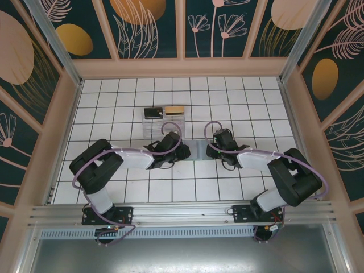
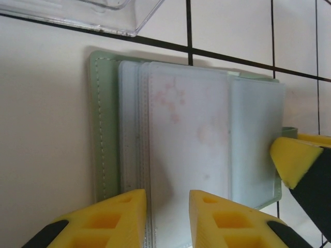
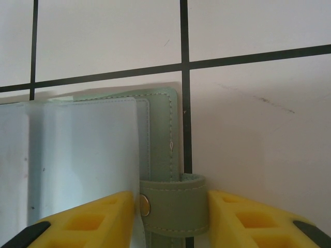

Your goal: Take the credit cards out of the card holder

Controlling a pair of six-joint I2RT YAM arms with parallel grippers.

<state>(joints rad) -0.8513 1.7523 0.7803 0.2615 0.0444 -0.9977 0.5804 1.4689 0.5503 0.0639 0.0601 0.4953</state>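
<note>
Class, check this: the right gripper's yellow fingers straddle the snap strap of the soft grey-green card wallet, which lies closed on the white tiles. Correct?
Not closed: the left wrist view shows the soft grey-green card wallet lying open, frosted plastic sleeves exposed. The right gripper does straddle its snap strap.

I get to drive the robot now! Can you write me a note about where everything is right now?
Left end effector: jaws partly apart over the clear sleeves of the card holder; grip unclear.
Right end effector: shut on the strap.
Done: one tan-gold credit card lies at the clear box.
To do: check the sleeves, pull out any cards still inside.
</note>
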